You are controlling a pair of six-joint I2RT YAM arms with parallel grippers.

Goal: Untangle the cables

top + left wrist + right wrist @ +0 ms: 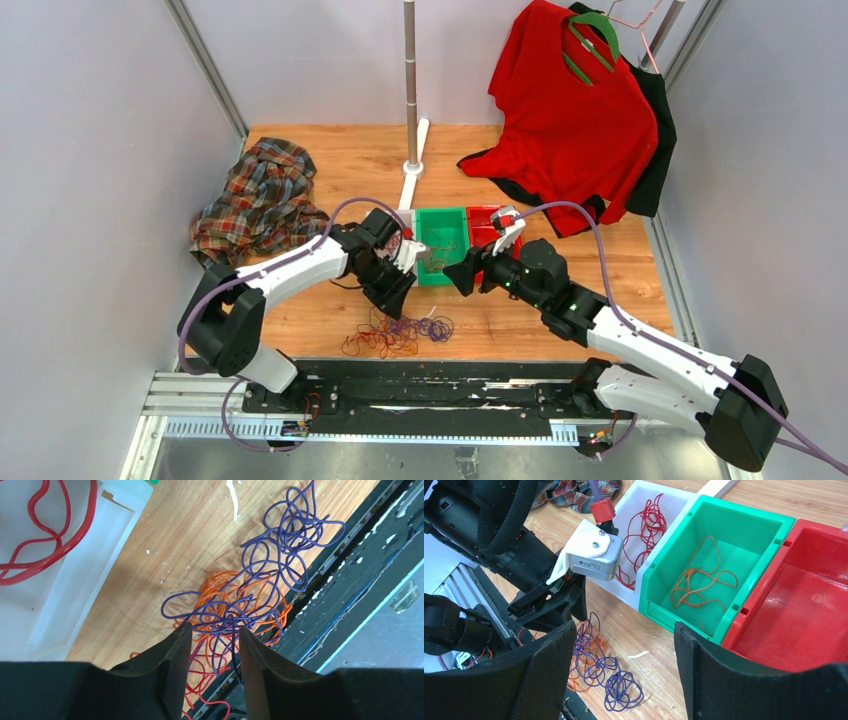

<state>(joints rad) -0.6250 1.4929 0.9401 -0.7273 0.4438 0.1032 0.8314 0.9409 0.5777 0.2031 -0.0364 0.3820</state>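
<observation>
1. The knot of cables point(395, 335) lies on the counter point(330, 160) close to its near edge, at about 6 o'clock from the green bin point(664, 592) in the overhead view. One red cable point(644, 530) already lies in the white bin point(85, 580), and one orange cable point(699, 580) in the green bin. The red bin point(754, 635) stands just beside it at 3 o'clock.
2. The left pincer point(212, 630) hangs over the knot with its jaws partly spread and nothing pinched. One purple strand rises up between the jaws.
3. The right pincer point(624, 630) is spread wide and empty, above the counter in front of the bins.
4. The step in hand looks like choosing one strand to lift. The purple cable point(280, 545) is probably the best pick, as it rides on top and its big loops run off toward 3 o'clock, clear of the orange mass point(225, 587).
5. Bring the left pincer down on a single purple loop out there, not at the centre, where purple, orange and the red strands point(200, 675) cross.
6. Close on that one strand only. Two colours caught together would likely drag the whole knot along.
7. Lift slowly and watch whether the orange rises with it. If it does, use the right pincer to hold the orange down at 7 o'clock of its own view, where the heap lies.
8. The knot sits near the counter's edge, so pull toward 12 o'clock, away from the rail.
</observation>
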